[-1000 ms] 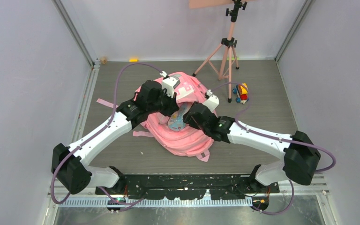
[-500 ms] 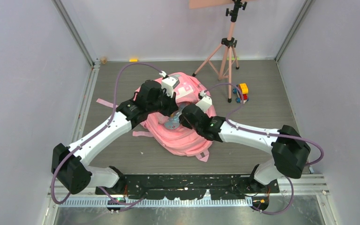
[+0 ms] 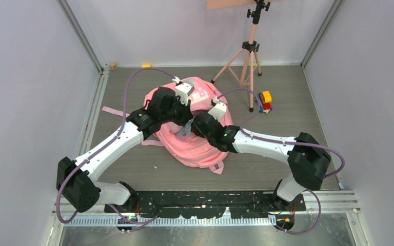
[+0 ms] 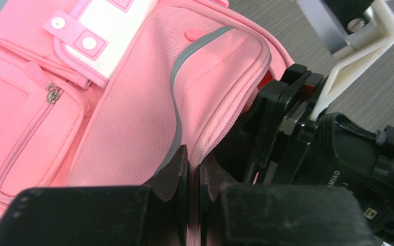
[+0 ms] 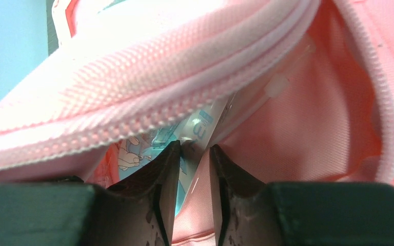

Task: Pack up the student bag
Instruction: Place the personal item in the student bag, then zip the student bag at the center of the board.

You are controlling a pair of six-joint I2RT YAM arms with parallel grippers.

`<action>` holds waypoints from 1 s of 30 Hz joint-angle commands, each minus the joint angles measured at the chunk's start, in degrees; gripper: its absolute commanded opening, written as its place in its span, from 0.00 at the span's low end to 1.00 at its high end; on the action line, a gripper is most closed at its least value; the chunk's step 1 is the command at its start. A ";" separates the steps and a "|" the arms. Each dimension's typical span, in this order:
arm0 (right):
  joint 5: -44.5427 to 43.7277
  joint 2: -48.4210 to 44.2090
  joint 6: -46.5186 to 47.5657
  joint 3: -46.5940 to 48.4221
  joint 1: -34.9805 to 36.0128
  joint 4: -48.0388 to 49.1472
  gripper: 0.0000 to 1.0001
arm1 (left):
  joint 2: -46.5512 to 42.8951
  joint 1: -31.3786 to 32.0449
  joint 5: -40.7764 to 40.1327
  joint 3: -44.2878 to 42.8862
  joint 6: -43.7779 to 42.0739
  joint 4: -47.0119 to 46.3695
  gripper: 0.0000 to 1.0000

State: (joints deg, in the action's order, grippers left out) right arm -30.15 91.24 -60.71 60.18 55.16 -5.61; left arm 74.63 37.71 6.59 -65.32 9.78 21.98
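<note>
Right jaws moved deeper into open pink student bag, state unclear; left jaws clamp bag rim.

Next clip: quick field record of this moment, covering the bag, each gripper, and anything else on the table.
bag: student bag, pink, central, main zip open
left gripper: shut on the bag's rim
right gripper: at the opening, jaws either side of a clear packet; grip unclear
other: toy vehicle beside tripod, right of the bag
</note>
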 commanded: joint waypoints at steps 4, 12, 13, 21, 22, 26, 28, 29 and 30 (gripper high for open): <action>-8.45 -8.88 5.71 -3.57 -0.69 -4.61 0.44 | -1.91 0.91 3.66 -1.33 1.22 -4.69 0.00; -5.56 -19.35 9.96 -7.98 -0.69 -11.32 0.59 | 0.94 0.88 2.38 -1.65 1.03 -4.51 0.00; -5.23 -20.40 10.51 -8.11 -0.67 -11.78 0.59 | 1.22 0.87 2.46 -1.65 1.10 -4.86 0.00; -12.33 -29.18 15.30 -6.35 -2.47 -23.01 0.72 | 6.78 3.74 4.27 -3.35 5.04 -7.53 0.00; -12.84 -29.69 15.77 -6.28 -3.06 -24.93 0.73 | 7.65 4.37 4.35 -3.28 6.16 -8.57 0.00; -13.78 -29.62 17.98 -5.49 -7.95 -30.54 0.75 | 11.09 7.30 3.86 -3.87 9.78 -13.48 0.00; -12.68 -30.07 18.49 -5.73 -10.43 -31.32 0.75 | 12.68 8.64 3.19 -5.04 10.03 -14.21 0.00; -11.89 -30.82 18.59 -6.05 -11.54 -31.05 0.75 | 13.48 9.03 2.96 -5.68 10.00 -14.24 0.00; -11.36 -31.23 18.78 -6.31 -11.95 -30.78 0.76 | 13.95 9.20 2.91 -6.19 10.00 -14.19 0.01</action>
State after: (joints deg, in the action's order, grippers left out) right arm -40.47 62.06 -44.40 52.45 45.98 -33.43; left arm 86.61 44.34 6.70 -66.92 16.56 17.02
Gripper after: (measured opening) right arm 0.751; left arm 0.078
